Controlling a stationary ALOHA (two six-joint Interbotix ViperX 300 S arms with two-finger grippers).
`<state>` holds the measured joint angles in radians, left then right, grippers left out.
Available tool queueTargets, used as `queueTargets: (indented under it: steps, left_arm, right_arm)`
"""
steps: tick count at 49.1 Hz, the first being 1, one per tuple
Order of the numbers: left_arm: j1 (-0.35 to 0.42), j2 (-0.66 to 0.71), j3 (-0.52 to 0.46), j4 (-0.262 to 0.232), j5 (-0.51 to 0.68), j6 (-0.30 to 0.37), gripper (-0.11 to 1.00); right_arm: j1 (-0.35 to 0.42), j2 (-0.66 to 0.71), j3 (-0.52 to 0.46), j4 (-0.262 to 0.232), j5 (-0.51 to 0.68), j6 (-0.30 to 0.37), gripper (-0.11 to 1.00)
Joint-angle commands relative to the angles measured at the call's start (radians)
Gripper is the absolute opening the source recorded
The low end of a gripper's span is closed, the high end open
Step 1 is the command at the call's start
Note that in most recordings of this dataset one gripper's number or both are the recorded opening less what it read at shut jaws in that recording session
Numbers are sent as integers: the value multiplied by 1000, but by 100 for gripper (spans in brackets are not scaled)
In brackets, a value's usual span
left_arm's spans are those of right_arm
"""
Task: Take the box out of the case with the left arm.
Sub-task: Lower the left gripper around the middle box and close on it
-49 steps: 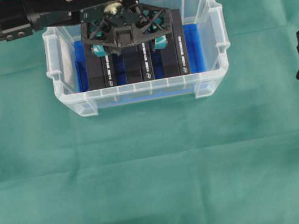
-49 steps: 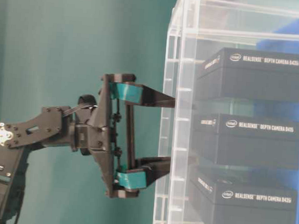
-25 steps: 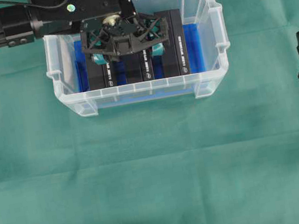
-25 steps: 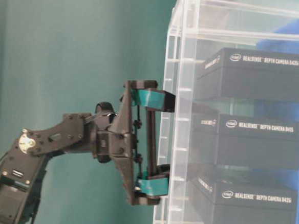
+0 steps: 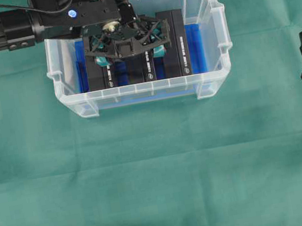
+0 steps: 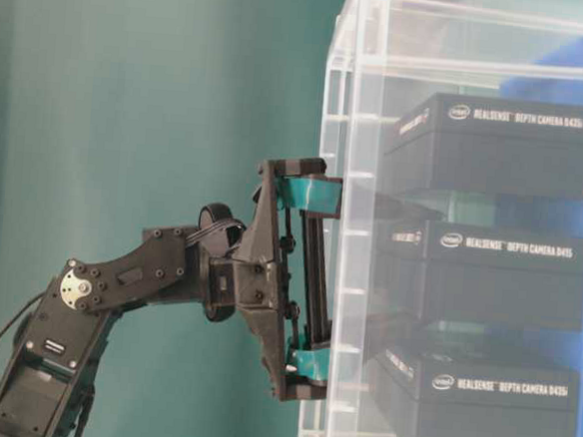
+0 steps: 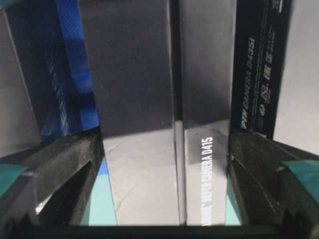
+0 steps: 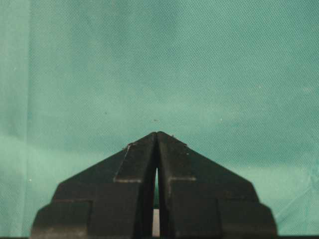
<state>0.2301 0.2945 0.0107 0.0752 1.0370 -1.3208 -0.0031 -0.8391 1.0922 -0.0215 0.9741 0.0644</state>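
Left claw (image 5: 127, 52) lower now inside case (image 5: 202, 0), wide open astride middle box (image 7: 149, 124); green cloth (image 5: 161, 175) beneath.

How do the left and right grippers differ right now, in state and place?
The left gripper is open, fingers straddling the middle box inside the case; the right gripper is shut, fingers pressed together. The left is down among the boxes; the right sits over bare green cloth. The left shows teal pads; the right shows none. Both are black.

Green-clothed table (image 5: 162, 180) under the clear case (image 5: 216, 87).
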Motion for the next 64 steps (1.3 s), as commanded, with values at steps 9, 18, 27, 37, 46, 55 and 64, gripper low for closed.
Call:
queueTargets:
  steps: [9, 18, 27, 37, 46, 55, 64]
  left_arm:
    - [6, -17, -12, 12, -15, -11, 62]
    - [6, -17, -14, 12, -67, -26, 61]
    - [5, -20, -20, 8, -61, -21, 61]
    - [-2, -51, -66, 6, 44, -14, 61]
    - [-3, -72, -144, 0, 181, -6, 61]
    - [-15, -71, -244, -12, 285, 20, 61]
    - [-14, -92, -341, -8, 411, 23, 61]
  right_arm:
    - [0, 3, -34, 5, -5, 5, -1]
    - [-2, 3, -41, 5, -5, 5, -1]
    - [-2, 3, -43, 3, -5, 3, -1]
    - [-2, 3, -43, 5, -2, 5, -1]
    - [-2, 3, -43, 5, -2, 3, -1]
    - [-2, 3, -43, 5, 0, 3, -1]
    - [-2, 3, -44, 5, 0, 3, -1]
